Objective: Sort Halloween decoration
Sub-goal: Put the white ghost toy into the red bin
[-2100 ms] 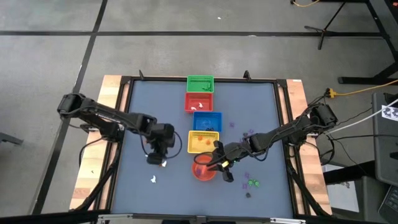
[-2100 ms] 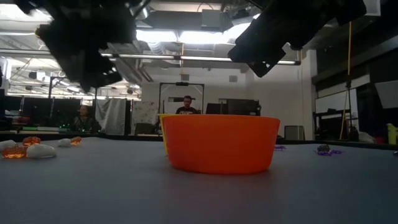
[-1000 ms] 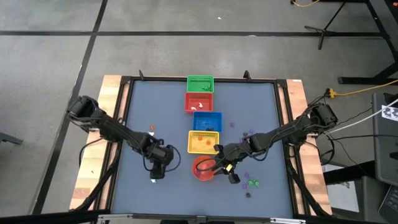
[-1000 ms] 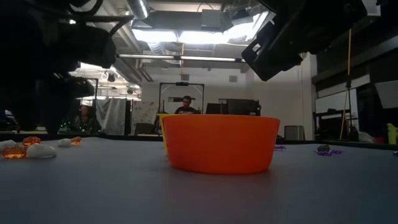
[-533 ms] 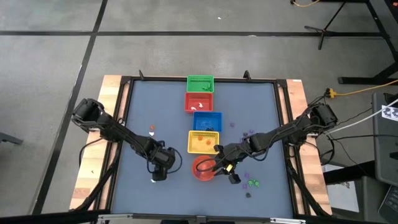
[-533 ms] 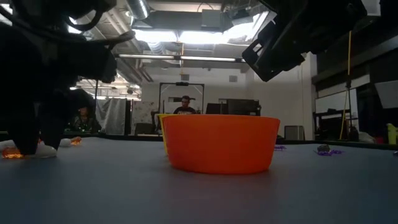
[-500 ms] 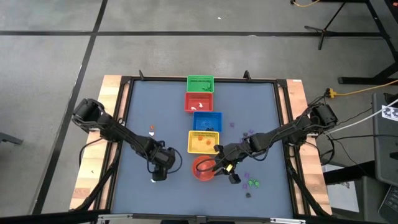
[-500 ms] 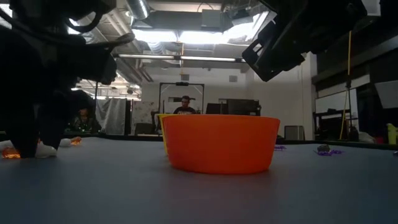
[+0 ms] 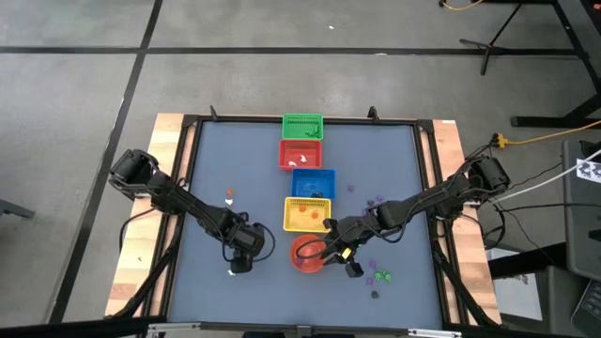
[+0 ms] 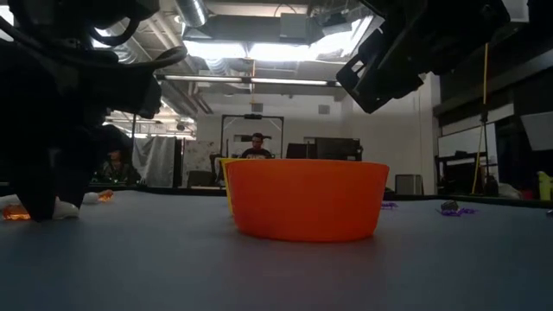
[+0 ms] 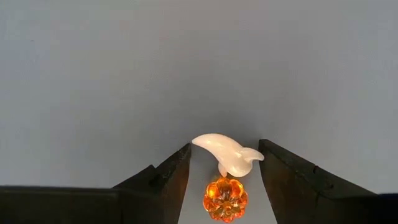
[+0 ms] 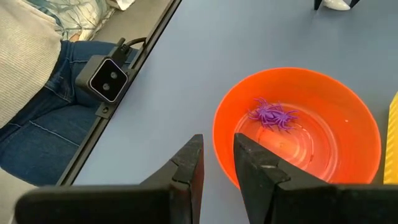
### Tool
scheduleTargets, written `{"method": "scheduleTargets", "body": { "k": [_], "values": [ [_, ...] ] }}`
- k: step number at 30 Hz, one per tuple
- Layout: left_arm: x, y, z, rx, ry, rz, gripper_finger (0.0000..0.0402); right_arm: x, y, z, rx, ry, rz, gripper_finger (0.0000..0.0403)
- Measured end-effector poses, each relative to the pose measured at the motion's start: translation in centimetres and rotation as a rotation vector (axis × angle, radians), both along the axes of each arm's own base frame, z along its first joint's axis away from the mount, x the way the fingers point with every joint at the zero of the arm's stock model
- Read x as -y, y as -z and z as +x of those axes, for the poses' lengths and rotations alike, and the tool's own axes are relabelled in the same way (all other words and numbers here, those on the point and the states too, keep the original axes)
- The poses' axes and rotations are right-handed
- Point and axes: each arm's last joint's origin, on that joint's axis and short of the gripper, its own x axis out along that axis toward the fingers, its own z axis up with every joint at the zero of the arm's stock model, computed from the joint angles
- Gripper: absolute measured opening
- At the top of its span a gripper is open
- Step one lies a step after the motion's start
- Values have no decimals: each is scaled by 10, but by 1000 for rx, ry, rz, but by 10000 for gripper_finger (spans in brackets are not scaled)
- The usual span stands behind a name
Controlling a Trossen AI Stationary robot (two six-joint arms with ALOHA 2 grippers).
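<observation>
Left wrist view: left end effector (image 11: 224, 177), released, straddles a white curved ghost trinket (image 11: 227, 154) touching a translucent orange pumpkin bead (image 11: 225, 198) on the grey worktop (image 11: 186, 68). Right end effector (image 12: 217, 165), slightly parted, empty, hovers beside the round orange bowl (image 12: 348, 118) holding a purple spider (image 12: 272, 114).

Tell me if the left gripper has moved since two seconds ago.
Yes. The left gripper has shifted away from the yellow basket, toward the table's near edge, down around the white trinket.

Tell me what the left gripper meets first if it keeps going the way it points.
Likely the white ghost trinket, lying between the open left gripper fingers, with the orange pumpkin trinket touching it on the near side. Depth is hard to judge.
</observation>
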Motion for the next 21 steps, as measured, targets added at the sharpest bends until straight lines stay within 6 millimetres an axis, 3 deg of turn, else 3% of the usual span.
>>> {"method": "scheduleTargets", "body": {
  "k": [21],
  "values": [
    [-1, 1, -1, -8, -4, 16, 119, 0, 0, 0, 0, 0, 0, 85]
  ]
}}
